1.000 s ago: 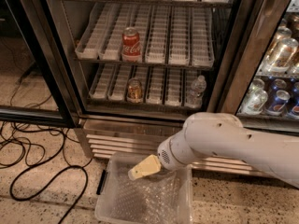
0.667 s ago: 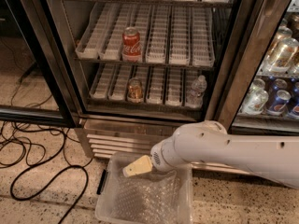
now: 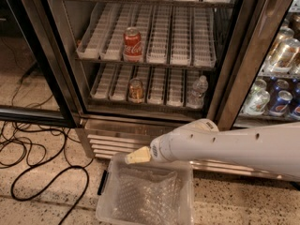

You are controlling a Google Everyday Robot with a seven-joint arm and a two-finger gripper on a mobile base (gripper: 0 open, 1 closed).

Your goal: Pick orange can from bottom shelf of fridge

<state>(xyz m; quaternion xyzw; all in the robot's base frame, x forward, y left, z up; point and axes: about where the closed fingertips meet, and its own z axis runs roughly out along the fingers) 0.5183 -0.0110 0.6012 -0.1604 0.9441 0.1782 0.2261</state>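
Observation:
The orange can point(image 3: 136, 91) stands upright on the bottom shelf point(image 3: 161, 86) of the fridge point(image 3: 69, 74), in a lane left of the middle. My gripper point(image 3: 137, 156) is the cream tip of the white arm. It hangs low in front of the fridge's louvred base point(image 3: 110, 137), below the can and well apart from it, over the back edge of a plastic bin. A red Coca-Cola can point(image 3: 132, 44) stands on the rack above. A clear water bottle point(image 3: 198, 92) stands at the right of the bottom shelf.
A clear plastic bin point(image 3: 145, 193) with bubble wrap sits on the floor under the arm. The fridge's glass door point(image 3: 28, 55) is open at the left. Black cables point(image 3: 42, 172) lie on the floor at the left. A second fridge section point(image 3: 276, 97) with cans stands at the right.
My arm has reached further to the left and the gripper has dropped a little in front of the louvred base. The cans and the bottle have not moved.

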